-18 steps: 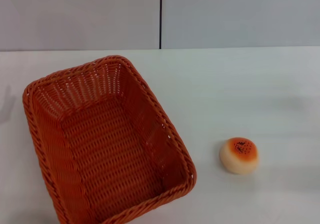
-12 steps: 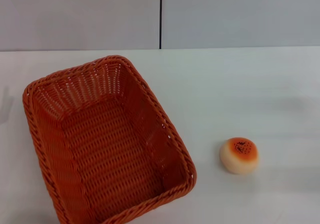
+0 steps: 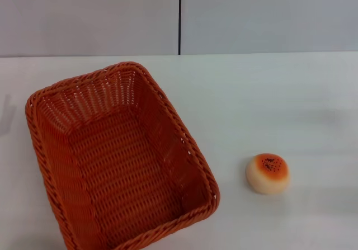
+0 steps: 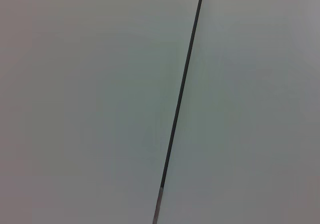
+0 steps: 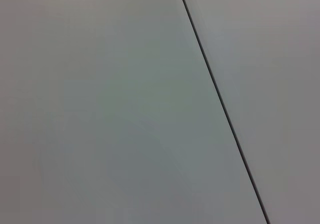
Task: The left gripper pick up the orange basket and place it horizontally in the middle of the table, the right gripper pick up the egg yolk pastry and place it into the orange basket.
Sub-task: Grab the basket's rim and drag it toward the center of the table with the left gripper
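Note:
The orange basket (image 3: 120, 157) lies on the white table (image 3: 263, 99) at the left of the head view, its long side running diagonally from far left to near right, with nothing inside. To its right, near the front, sits the egg yolk pastry (image 3: 267, 173), upright and alone. Neither gripper shows in any view. Both wrist views hold only grey wall panels with a dark seam.
A grey panelled wall (image 3: 89, 15) with a vertical dark seam (image 3: 179, 18) runs behind the table's far edge. Faint shadows lie on the table at the left edge and at the right side.

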You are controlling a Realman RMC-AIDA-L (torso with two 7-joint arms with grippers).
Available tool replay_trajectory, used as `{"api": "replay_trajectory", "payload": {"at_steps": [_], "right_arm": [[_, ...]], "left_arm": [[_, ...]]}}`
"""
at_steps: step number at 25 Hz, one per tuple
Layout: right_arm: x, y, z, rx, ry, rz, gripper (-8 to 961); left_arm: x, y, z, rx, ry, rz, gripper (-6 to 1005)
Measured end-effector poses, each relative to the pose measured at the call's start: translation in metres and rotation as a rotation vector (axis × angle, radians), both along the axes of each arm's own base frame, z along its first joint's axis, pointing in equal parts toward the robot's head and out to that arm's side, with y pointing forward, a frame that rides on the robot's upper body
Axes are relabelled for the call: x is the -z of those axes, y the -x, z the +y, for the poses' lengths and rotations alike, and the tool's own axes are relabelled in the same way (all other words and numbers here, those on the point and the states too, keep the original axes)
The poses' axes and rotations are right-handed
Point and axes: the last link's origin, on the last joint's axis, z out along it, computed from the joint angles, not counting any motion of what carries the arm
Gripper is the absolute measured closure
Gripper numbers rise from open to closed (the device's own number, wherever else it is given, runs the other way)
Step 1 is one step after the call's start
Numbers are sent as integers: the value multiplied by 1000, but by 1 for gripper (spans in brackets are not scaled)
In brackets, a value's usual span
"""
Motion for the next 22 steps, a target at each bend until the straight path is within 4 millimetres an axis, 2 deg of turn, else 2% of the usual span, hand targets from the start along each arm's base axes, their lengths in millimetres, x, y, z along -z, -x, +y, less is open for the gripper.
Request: {"api": "replay_trajectory", "payload": {"at_steps": [6,12,18,20,21,22], "right_arm": [[1,1,1,-1,4,3,405],[1,0,0,2,4,7,405],[2,-2,-2,12,8,10,406],[2,-2,-2,13,8,9,406],[2,-2,-1,12,8,9,406],[2,-2,-1,12,8,9,406]], "left_arm": [[-8,-2,9,57,41,33,180],[-43,-11,43,210,275,37,183],[-86,-50,77,301,550,165,186],[-98,-69,86,314,628,238,187],[-98,-69,86,314,628,238,188],[-103,-87,93,309,717,320,188]]}}
